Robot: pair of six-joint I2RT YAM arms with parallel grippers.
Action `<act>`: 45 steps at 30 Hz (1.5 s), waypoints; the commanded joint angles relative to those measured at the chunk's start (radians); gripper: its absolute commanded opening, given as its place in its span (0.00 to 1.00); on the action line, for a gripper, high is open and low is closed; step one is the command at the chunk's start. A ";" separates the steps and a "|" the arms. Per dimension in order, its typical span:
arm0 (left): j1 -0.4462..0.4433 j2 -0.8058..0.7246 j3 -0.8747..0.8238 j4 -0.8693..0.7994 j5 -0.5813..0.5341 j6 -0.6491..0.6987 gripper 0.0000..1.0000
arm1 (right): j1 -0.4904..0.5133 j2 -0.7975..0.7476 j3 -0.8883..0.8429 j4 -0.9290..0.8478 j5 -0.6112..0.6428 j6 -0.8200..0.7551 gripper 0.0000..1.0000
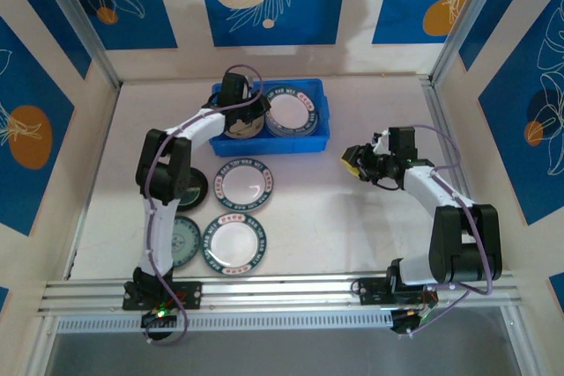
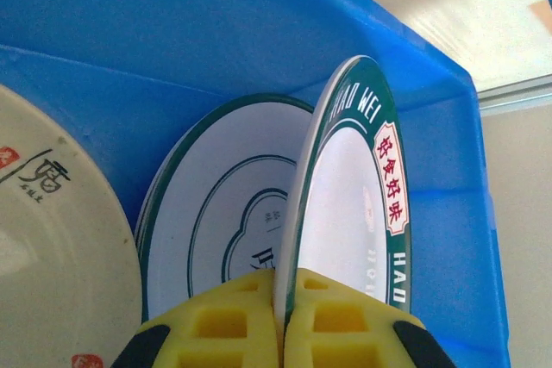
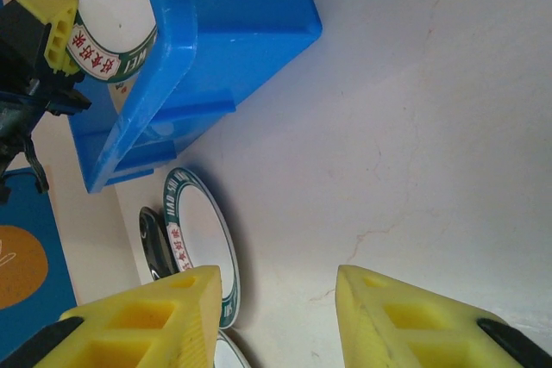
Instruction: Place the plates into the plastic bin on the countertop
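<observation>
The countertop (image 1: 352,235) is big, flat and pale. At its far side sits the blue bin (image 1: 324,125). The left arm (image 1: 181,143) reaches from the near edge up to the left half of the bin. The right arm (image 1: 441,200) bends over the bare countertop to the right of the bin.

Four plates lie flat on the countertop in front of the bin, all on the left side. The far white plate (image 1: 245,183) has a dark rim and lies close to the bin. The near white plate (image 1: 233,244) looks the same and lies closer to the arms. The green plate (image 1: 185,239) lies just beside the near white plate. The black plate (image 1: 192,187) is partly hidden under the left arm.

Inside the bin, a stack of plates (image 1: 293,110) fills the right half. A cream plate (image 2: 52,247) lies in the left half.

The left gripper (image 2: 280,321) is squeezed tight on the rim of the held plate (image 2: 354,204). That plate is white with a green rim, and it is tilted, face up, over the stack inside the bin.

The right gripper (image 3: 280,299) has its two yellow fingers (image 3: 147,316) apart, with nothing between them.
</observation>
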 commanded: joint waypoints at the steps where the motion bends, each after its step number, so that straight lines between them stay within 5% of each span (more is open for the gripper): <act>1: 0.007 0.031 0.068 0.038 0.005 -0.030 0.00 | 0.015 0.014 0.027 0.006 -0.009 0.007 0.40; 13: -0.005 0.095 0.172 -0.108 -0.031 0.019 0.01 | 0.028 0.024 0.029 0.002 0.000 -0.009 0.40; 18: -0.013 0.104 0.228 -0.198 -0.061 0.069 0.35 | 0.031 0.030 0.034 0.002 0.006 -0.016 0.40; 24: -0.018 0.113 0.279 -0.273 -0.091 0.113 0.51 | 0.056 0.039 0.056 -0.014 0.021 -0.027 0.40; 45: -0.047 0.221 0.443 -0.371 -0.116 0.134 0.53 | 0.096 0.088 0.128 -0.115 0.077 -0.084 0.40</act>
